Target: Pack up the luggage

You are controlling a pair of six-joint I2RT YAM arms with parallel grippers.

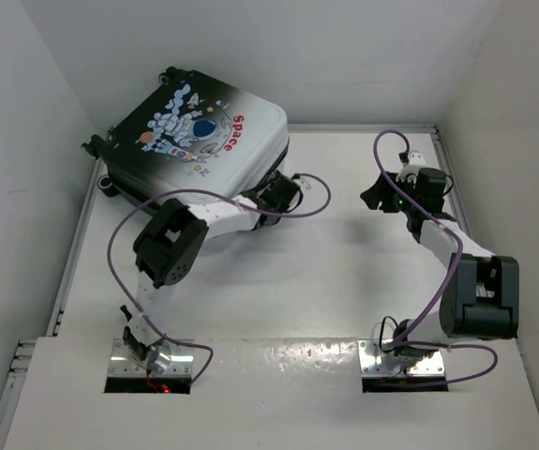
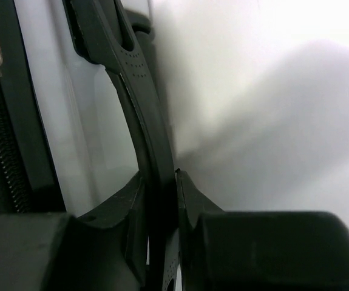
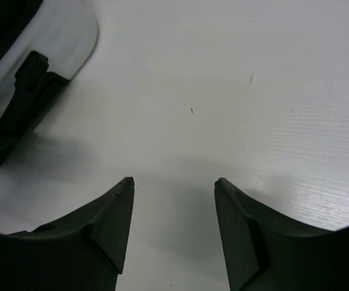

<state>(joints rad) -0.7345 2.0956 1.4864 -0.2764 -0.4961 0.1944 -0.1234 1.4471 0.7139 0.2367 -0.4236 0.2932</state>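
— Where is the luggage (image 1: 194,141)?

— It lies flat on the bench (image 1: 325,281). It is zipped shut, and the spaceman picture faces up. It sits just past the left tool (image 1: 274,195) and off to that tool's left side.

— What is the left tool doing?

— It is pinching the black handle (image 2: 139,109) on the side of the luggage. Its two fingers (image 2: 122,203) are pressed together, with the thin handle between them. Right beside the tool, on its left, is the white shell. A bit further left is the zip (image 2: 3,151).

— And the right tool (image 1: 374,199)?

— That one is partly open. Its fingers (image 3: 115,221) hold nothing at all. Under it is only bare bench. The luggage is off to its left and does not touch it. The tool's own camera shows a round white corner of the luggage, with its black handle and trim, up at the left.
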